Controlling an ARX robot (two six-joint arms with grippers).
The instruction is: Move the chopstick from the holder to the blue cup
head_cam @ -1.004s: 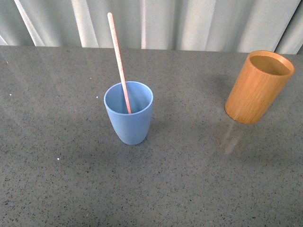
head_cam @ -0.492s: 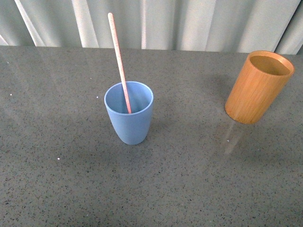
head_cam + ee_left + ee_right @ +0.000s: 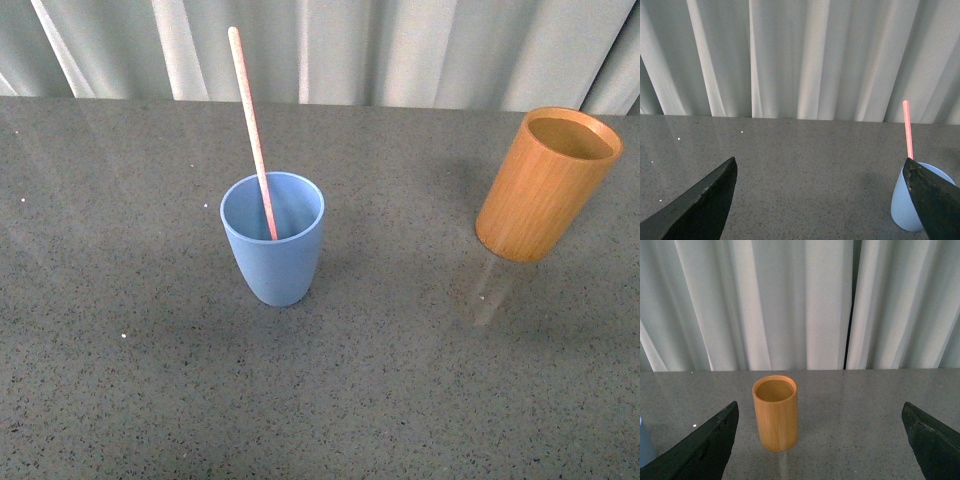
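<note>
While holder (image 3: 545,185) stands empty, chopstick (image 3: 252,130) leans in blue cup (image 3: 273,240).

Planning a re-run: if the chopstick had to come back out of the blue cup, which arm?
Left. Its open gripper has the blue cup and chopstick right beside it; the right one faces the holder.

Chopstick (image 3: 252,130) in cup (image 3: 273,262), well left of holder (image 3: 545,185).

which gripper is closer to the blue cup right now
Left. The blue cup sits just beyond the open left gripper, partly behind one finger. From the right gripper it shows only at the picture's edge, left of the holder.
</note>
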